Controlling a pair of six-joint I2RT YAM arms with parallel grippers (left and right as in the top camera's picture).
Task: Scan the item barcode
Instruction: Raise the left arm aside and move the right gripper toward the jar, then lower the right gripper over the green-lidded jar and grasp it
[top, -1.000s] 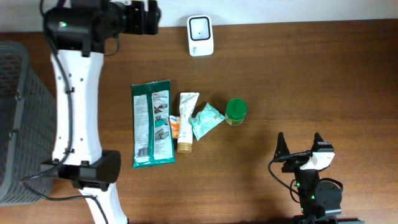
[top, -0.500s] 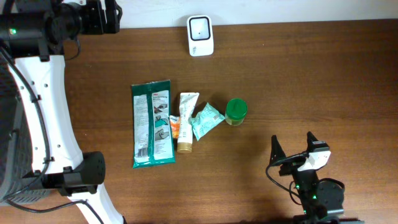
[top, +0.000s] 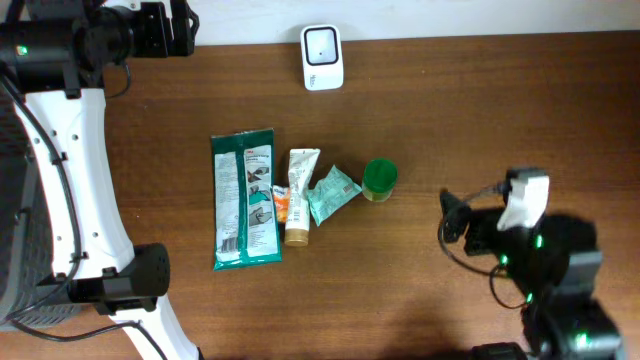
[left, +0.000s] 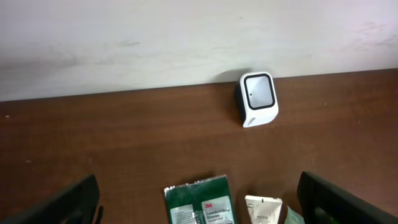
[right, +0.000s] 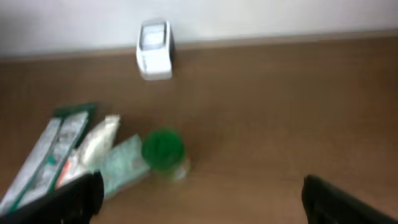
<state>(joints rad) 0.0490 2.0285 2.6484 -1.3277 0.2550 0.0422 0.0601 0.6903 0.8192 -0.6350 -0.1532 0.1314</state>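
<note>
Right gripper (top: 447, 222): hovering over the near right part of the worktop (top: 500, 110), its fingers standing wide apart and gripping nothing; it is pointing toward the row of items.
Jar (top: 380, 178): sitting upright with its green lid on, mid-worktop, at the right end of the row and nearest the right gripper, well apart from it.
Sachet (top: 332, 193): a small teal pack lying tilted, just beside the jar and touching the tube.
Tube (top: 299, 195): lying flat, its cap pointing toward the near edge, with a small orange pack (top: 281, 203) tucked against its left side.
Gloves packet (top: 245, 200): a long green pack lying flat at the left end of the row, its barcode showing near the lower corner.
Scanner (top: 322, 57): a small white box with a dark window, standing at the far edge against the wall.
Left gripper (left: 198, 193): hanging above the far left corner, its fingers spread apart and empty, facing the scanner.
</note>
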